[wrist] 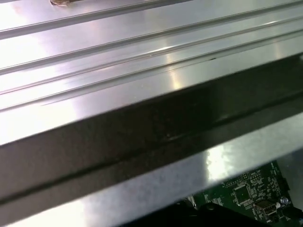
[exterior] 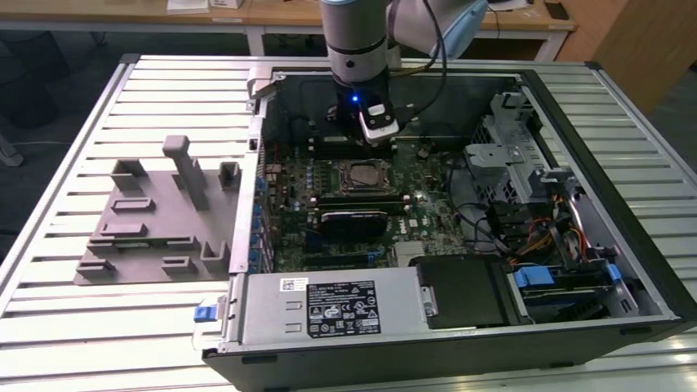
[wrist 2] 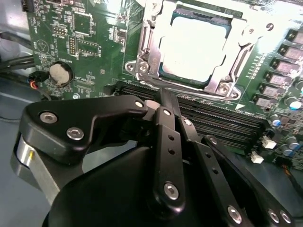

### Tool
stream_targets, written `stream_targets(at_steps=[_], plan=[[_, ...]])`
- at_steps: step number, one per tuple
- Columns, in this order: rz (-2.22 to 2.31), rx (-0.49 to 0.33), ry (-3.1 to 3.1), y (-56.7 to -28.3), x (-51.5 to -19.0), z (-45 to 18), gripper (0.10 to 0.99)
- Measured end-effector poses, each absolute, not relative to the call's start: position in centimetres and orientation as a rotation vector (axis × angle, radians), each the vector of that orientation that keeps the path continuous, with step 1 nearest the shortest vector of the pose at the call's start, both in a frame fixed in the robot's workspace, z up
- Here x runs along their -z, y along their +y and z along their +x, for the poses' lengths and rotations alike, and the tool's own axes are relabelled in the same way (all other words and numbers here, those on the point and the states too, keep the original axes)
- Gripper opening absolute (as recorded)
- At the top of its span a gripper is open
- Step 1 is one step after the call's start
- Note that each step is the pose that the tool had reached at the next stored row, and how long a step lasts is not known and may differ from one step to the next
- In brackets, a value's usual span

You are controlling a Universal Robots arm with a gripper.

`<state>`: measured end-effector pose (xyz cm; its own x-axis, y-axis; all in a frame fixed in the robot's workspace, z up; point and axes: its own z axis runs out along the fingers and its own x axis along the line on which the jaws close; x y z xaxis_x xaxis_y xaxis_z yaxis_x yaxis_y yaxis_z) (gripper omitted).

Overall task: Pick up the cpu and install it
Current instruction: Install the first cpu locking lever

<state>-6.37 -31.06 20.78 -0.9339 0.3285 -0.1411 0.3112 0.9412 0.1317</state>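
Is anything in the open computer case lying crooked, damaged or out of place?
Nothing stands out. The silvery square cpu lies flat and square inside the metal socket frame on the green motherboard. The black end effector hovers beside it, holding nothing.

Two printed labels sit on the power supply [exterior: 326, 309] (one white, one black with white symbols), but their print cannot be read.

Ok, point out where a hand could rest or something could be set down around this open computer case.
Free: the slatted table in front of the grey tray, and the slats at the exterior view's right of the case. Crowded: inside the case, around the cpu in its socket and the gripper above it.
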Motion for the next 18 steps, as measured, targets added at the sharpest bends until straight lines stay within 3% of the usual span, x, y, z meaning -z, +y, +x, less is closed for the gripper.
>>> stream_targets(at_steps=[18], plan=[[0.495,-0.154,2.969,-32.9,-20.7,-6.3,0.106]])
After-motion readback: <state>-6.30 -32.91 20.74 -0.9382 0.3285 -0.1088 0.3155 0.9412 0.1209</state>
